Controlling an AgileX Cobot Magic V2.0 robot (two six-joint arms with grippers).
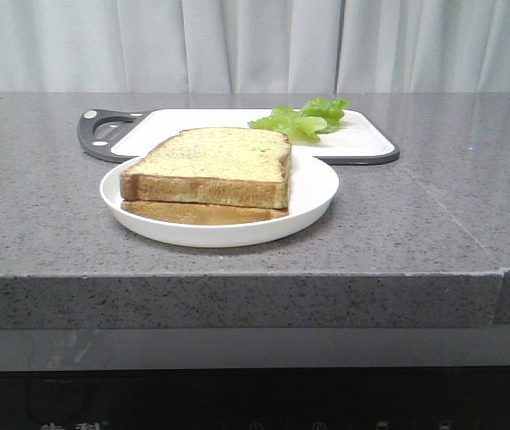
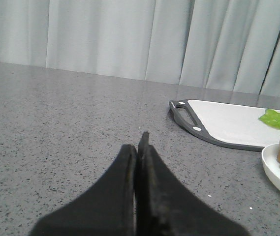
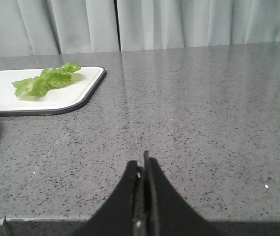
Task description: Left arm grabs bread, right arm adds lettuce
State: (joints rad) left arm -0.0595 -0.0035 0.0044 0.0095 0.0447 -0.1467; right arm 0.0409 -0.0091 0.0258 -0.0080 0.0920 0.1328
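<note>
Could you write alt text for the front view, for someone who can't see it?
Two bread slices lie stacked on a white plate on a grey stone counter. Behind the plate, a lettuce leaf lies on a white cutting board with a dark handle. Pale curtains hang at the back; no robot arm shows.

countertop (image 1: 434,224): polished speckled stone | plate (image 1: 313,199): glossy white | bread (image 1: 214,157): porous, matt | lettuce (image 1: 304,118): frilly

Stacked bread (image 1: 214,154); lettuce (image 1: 301,118) seemingly behind.
</note>
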